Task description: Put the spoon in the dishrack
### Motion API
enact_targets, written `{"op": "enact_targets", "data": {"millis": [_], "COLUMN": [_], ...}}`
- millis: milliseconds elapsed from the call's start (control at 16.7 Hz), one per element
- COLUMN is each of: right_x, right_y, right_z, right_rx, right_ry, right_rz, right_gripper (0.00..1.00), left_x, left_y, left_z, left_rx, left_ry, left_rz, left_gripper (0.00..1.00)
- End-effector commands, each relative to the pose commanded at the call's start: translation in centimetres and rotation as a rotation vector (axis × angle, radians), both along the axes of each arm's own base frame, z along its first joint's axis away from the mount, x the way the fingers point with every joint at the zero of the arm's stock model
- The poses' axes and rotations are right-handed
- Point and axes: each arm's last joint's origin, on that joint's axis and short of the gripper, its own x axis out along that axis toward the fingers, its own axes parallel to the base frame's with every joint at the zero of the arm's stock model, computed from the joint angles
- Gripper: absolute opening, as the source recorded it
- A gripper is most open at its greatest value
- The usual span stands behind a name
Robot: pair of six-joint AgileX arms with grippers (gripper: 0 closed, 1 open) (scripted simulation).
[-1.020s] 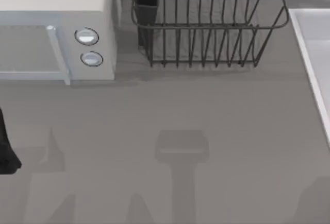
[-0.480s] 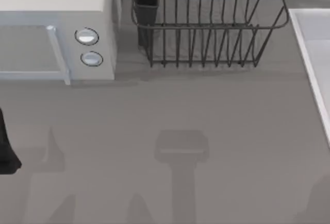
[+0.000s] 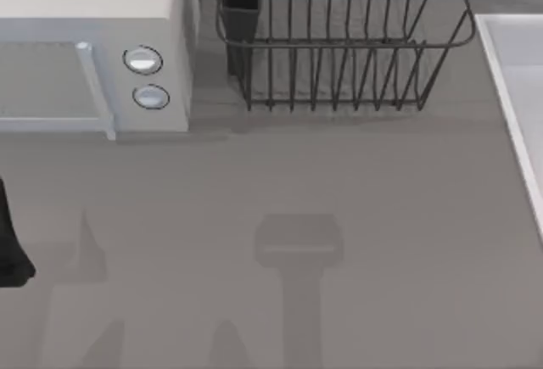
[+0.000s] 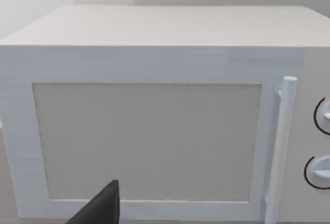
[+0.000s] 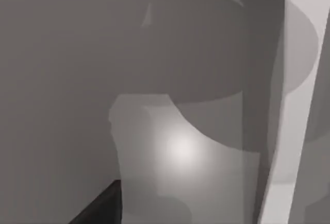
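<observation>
The spoon is out of view. The dishrack (image 3: 339, 44), a dark wire basket with a flared rim, stands at the back of the table, right of centre. A dark rectangular utensil cup (image 3: 241, 0) sits at its left corner. My left arm (image 3: 10, 246) is a dark shape at the table's left edge, in front of the microwave. A dark piece of my left gripper (image 4: 100, 207) faces the microwave door. A dark piece of my right gripper (image 5: 100, 206) hangs over bare grey table beside a white edge.
A pale grey microwave (image 3: 93, 64) with two round knobs (image 3: 142, 60) and a bar handle (image 4: 281, 147) fills the back left. A white raised edge (image 3: 509, 89) runs along the right side. Soft shadows lie on the grey table (image 3: 297, 174).
The shadow at the top view's lower right corner has shrunk and slid off to the right. The left arm, microwave and dishrack have not moved.
</observation>
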Motion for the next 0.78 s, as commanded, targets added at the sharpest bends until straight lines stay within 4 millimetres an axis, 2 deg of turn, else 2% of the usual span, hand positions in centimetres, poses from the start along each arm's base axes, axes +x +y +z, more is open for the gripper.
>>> {"op": "enact_targets", "data": {"millis": [300,780], "right_x": [-0.09,-0.09], "right_y": [0.06,0.06], "right_z": [-0.46,-0.46], "right_rx": [0.001,0.001], "right_ry": [0.003,0.003], "right_rz": [0.000,0.000], "right_gripper": [1.00,0.40], "left_x": [0.00,0.00], "left_y": [0.00,0.00], "left_z": [0.00,0.00], "left_rx": [0.000,0.000], "left_ry": [0.000,0.000], "left_rz": [0.000,0.000], "left_gripper": [1.00,1.00]}}
